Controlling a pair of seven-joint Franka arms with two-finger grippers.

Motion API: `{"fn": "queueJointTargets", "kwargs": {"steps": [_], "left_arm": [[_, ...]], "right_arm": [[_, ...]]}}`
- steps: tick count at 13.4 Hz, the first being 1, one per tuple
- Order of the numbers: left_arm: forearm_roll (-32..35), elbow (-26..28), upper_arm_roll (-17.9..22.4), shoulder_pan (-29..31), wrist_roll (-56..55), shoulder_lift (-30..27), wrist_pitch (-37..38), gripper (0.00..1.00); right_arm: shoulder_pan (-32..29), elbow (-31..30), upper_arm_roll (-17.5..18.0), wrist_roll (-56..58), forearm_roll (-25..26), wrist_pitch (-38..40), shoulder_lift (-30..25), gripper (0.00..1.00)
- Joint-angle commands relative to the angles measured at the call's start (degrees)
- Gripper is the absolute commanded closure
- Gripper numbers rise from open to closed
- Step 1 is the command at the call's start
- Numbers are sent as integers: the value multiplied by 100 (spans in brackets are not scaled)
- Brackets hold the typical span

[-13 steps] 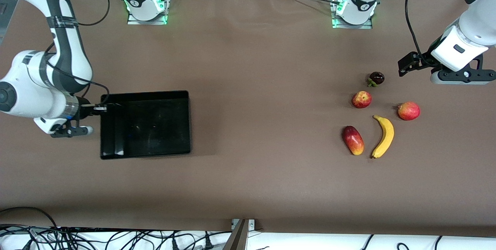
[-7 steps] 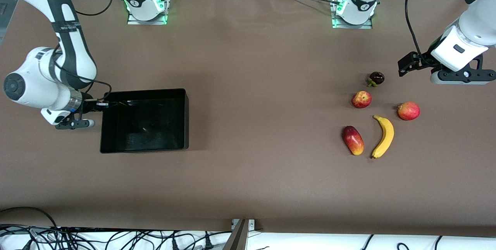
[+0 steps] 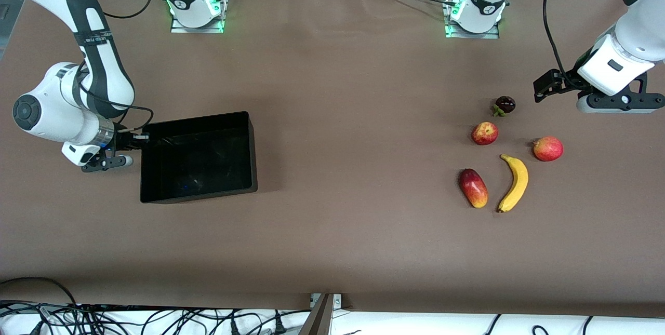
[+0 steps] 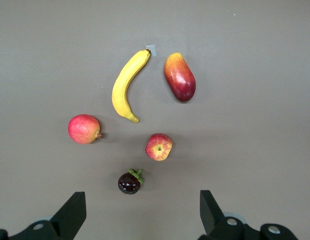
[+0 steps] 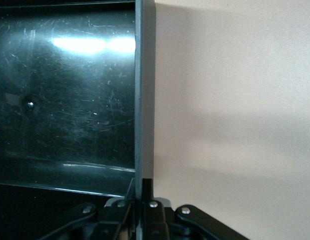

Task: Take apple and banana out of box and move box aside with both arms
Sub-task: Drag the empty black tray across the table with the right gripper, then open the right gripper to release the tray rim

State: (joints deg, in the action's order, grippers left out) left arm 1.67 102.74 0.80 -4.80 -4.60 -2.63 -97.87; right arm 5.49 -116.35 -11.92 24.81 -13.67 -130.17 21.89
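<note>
The black box (image 3: 251, 153) is tilted, and my right gripper (image 3: 136, 140) is shut on the wall at the right arm's end of it. In the right wrist view the fingers (image 5: 148, 186) pinch that thin wall (image 5: 138, 100) from both sides. The yellow banana (image 3: 514, 183) and the red-yellow apple (image 3: 484, 133) lie on the table toward the left arm's end. My left gripper (image 3: 619, 102) hangs open and empty over bare table beside the fruits. Its wrist view shows the gripper (image 4: 140, 200), the banana (image 4: 125, 85) and the apple (image 4: 159, 146).
A dark purple mangosteen (image 3: 504, 105) lies farther from the front camera than the apple. An oblong red-yellow mango (image 3: 473, 188) lies beside the banana. A second round red fruit (image 3: 547, 148) lies toward the left arm's end. Brown table (image 3: 353, 169) stretches between box and fruits.
My right gripper has lowered the box's gripped edge, and the box has shifted a little toward the fruits. The left arm and the fruits have not moved.
</note>
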Motion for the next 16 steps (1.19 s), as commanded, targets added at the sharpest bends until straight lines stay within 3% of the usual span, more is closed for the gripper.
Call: {"fn": "queueJointTargets", "kwargs": {"steps": [1, 16], "left_arm": [[-26, -70, 17, -48, -50, -19, 137, 0], [-26, -79, 8, -74, -50, -27, 277, 0]], "right_arm": [[-30, -134, -13, 183, -171, -35, -97, 100], [-426, -142, -13, -344, -198, 150, -97, 100]]}}
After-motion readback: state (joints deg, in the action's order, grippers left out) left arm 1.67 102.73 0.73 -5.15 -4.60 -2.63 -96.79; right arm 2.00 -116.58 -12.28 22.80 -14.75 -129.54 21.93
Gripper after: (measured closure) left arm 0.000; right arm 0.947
